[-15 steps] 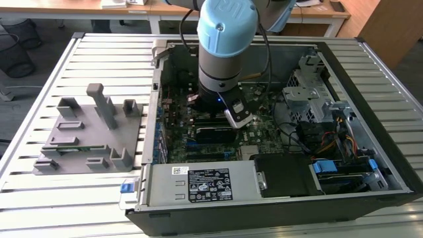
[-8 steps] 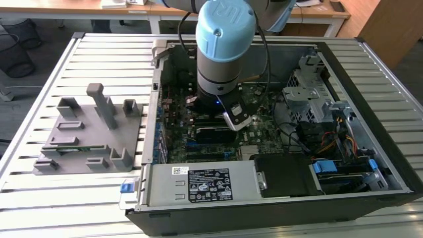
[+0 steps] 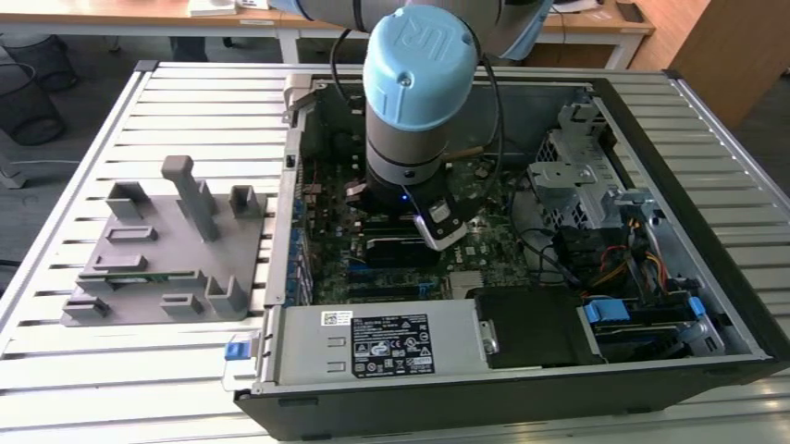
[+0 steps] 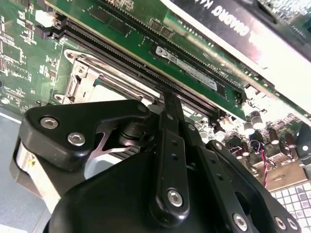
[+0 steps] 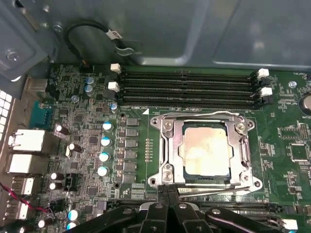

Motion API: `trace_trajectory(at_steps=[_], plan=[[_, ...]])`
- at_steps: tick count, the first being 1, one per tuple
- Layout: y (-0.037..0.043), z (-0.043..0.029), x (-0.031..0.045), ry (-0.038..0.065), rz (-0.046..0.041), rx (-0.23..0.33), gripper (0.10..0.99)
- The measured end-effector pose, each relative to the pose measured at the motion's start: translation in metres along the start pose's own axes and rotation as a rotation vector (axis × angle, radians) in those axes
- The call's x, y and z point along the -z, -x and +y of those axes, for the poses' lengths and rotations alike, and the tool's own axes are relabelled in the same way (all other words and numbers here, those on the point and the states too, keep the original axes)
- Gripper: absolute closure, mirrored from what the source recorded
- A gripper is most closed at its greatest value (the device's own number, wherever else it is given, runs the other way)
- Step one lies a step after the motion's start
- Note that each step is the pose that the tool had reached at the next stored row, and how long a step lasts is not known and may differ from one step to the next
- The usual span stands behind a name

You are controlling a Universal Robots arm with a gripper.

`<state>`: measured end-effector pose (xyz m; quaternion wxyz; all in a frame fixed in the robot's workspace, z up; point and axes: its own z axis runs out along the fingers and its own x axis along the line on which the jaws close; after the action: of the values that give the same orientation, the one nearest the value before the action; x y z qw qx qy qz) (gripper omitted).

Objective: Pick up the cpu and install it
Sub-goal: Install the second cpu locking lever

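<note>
- Gripper (image 5: 167, 196): linkage cut off by the first wrist view's edge; fingers shut.
- Socket frame (image 4: 85, 77): partly hidden behind the gripper body in the second wrist view.
- Motherboard (image 3: 327, 268): centre obscured by the arm (image 3: 420, 92) in the exterior view.

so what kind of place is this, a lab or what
Likely a robotics lab or test bench: an open computer case on a slatted metal table, a grey plastic fixture beside it, and desks behind.

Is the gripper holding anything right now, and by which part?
Nothing. The gripper is shut and empty, just beside the socket where the cpu already sits.
</note>
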<state>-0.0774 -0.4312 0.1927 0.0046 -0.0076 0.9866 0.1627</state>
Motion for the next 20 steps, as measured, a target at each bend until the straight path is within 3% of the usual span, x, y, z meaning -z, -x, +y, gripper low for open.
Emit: trace_trajectory(at_steps=[10,20], plan=[[-0.0075,-0.0012,-0.004,0.021,-0.0003,0.0,0.98],[-0.0088,0.001,-0.0063,0.024,-0.0004,0.0,0.98]])
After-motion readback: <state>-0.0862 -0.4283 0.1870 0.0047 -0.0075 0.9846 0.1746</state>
